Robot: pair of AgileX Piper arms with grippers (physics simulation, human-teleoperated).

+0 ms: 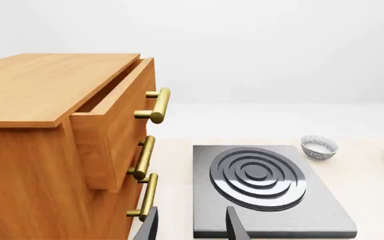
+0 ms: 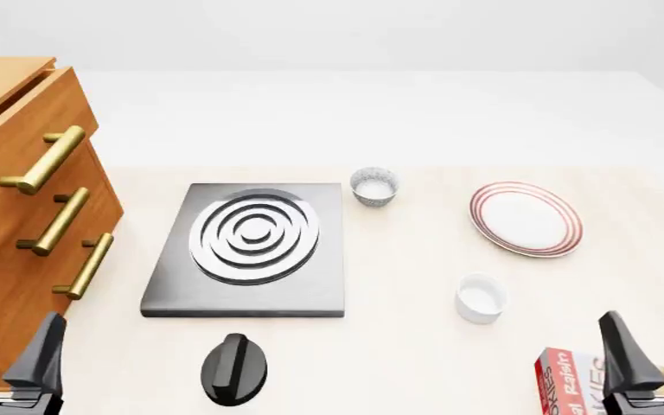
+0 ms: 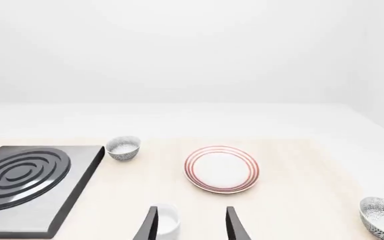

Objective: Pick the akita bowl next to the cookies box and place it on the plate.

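Note:
Two akita bowls show. One [image 3: 383,215] sits at the edge of the right wrist view, off to the right of my right gripper [image 3: 190,227], on the side where the cookies box [image 2: 572,382] lies at the table's front right. This bowl is outside the front view. The other bowl [image 2: 373,186] stands beside the stove's far right corner. The red-ringed plate [image 2: 525,218] lies at the right middle. My right gripper [image 2: 655,346] hovers open and empty over the cookies box. My left gripper [image 2: 7,347] is open and empty at the front left.
A wooden drawer cabinet [image 2: 21,199] with brass handles fills the left side, its top drawer slightly pulled out. A dark stove plate [image 2: 252,246] lies in the middle with a black knob [image 2: 236,369] in front of it. A plain white cup [image 2: 481,297] stands ahead of my right gripper.

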